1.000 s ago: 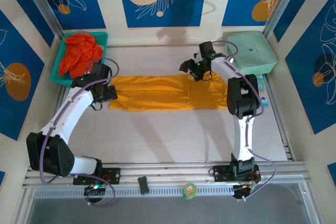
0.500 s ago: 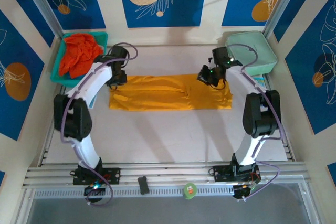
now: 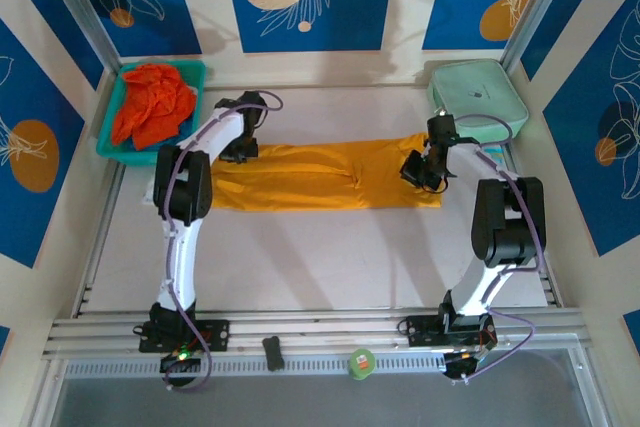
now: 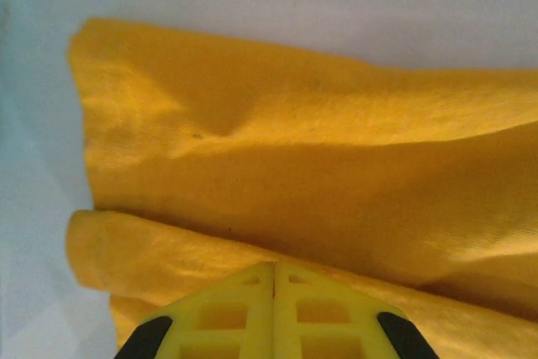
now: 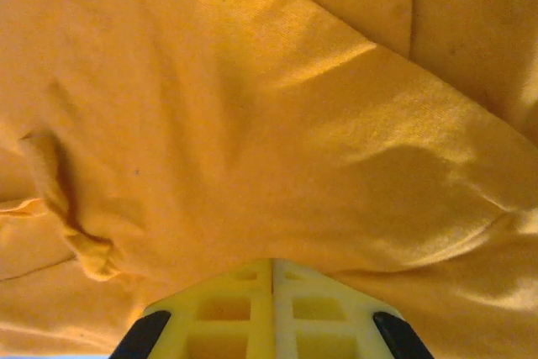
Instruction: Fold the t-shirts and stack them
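On the table (image 3: 320, 257), your yellow-orange shirt (image 3: 320, 175) lies as a long folded band across the middle of the top view, its long axis running left to right. The red-orange shirt (image 3: 150, 102) sits heaped in the basket (image 3: 200, 71) at upper left, well apart. Each arm stands at one end: the left gripper (image 3: 238, 150) at the band's upper left corner, the right gripper (image 3: 421, 169) at its right end, so neither is nearer. Both have fingers pressed together, tips against cloth; you cannot tell whether a fold is pinched. The next fold probably goes end over end.
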You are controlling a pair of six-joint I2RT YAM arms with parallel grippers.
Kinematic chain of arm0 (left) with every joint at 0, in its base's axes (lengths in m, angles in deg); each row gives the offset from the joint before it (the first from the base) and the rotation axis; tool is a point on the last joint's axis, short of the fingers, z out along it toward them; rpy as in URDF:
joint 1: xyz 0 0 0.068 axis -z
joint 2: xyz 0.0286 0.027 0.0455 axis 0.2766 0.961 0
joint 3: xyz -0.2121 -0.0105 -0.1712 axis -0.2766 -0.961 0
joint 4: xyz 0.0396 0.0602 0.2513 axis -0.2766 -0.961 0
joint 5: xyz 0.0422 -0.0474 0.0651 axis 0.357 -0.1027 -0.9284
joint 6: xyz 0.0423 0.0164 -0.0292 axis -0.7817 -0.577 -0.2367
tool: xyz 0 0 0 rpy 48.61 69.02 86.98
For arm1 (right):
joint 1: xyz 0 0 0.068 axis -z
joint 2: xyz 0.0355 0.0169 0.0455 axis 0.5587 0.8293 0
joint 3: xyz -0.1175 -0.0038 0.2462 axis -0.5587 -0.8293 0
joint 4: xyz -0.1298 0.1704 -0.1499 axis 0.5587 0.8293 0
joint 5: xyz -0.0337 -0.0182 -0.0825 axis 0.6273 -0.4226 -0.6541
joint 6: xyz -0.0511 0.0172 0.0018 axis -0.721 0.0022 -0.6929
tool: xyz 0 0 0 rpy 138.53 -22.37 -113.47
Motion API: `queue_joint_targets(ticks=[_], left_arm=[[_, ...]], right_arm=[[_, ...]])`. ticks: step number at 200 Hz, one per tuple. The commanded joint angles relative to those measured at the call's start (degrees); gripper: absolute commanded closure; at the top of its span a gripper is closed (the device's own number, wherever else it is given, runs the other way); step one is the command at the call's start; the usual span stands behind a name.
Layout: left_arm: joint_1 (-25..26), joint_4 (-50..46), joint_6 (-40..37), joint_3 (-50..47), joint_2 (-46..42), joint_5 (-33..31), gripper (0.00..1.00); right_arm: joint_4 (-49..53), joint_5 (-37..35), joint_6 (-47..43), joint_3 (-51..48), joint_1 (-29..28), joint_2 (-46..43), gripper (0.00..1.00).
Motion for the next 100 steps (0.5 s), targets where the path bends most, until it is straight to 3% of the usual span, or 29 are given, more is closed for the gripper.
queue_joint_targets(ticks=[1,54,100], left_arm=[[-0.84,-2.97,-0.13,0.26,1.34,-2.10,0.95],[-0.53,1.29,0.32,-14.45,-5.19,2.44,0.96],[1.35,5.32,3.03,-31.09,-16.46,5.13,0.95]], right_arm=[[-0.40,-0.63,0.42,1.08,-0.15,4.28,1.00],[2.82,-0.40,-1.77,11.13,-0.83,15.90,1.00],[10.66,0.61,-4.60,29.67,-1.70,27.56,1.00]])
